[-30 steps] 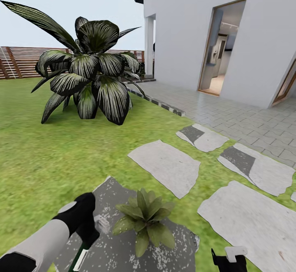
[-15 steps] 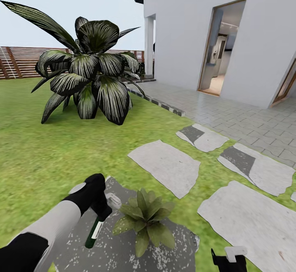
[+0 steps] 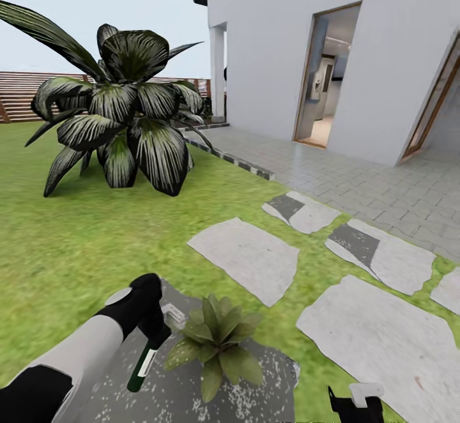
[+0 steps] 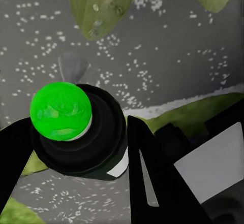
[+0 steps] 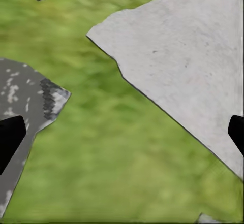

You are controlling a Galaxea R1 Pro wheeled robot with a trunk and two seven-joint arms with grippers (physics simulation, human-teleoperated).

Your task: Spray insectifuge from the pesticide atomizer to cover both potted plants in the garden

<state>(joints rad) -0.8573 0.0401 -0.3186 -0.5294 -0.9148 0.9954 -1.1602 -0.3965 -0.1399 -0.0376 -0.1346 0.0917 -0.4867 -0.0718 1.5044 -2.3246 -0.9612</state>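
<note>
The pesticide atomizer (image 3: 142, 364), a slim dark bottle with a pale label, hangs tilted over a dark speckled stone slab (image 3: 255, 384). My left gripper (image 3: 160, 328) is shut on its upper part, just left of a potted plant (image 3: 214, 341), a low rosette of pointed green leaves on that slab. In the left wrist view the atomizer (image 4: 96, 145) shows its green dot from above between my left gripper's (image 4: 81, 135) dark fingers (image 4: 152, 178), with a leaf of the potted plant (image 4: 96, 3) beyond. My right gripper (image 3: 350, 401) sits low at the picture's edge, open over grass (image 5: 122, 132).
A big dark striped-leaf shrub (image 3: 121, 116) stands on the lawn at the far left. Pale stepping stones (image 3: 246, 257) run to the right toward paving and the white house with an open doorway (image 3: 322, 78). A wooden fence (image 3: 25, 94) closes the lawn.
My left arm rose and moved right with the atomizer, closer to the plant. The whole picture then shifted slightly left as the camera turned.
</note>
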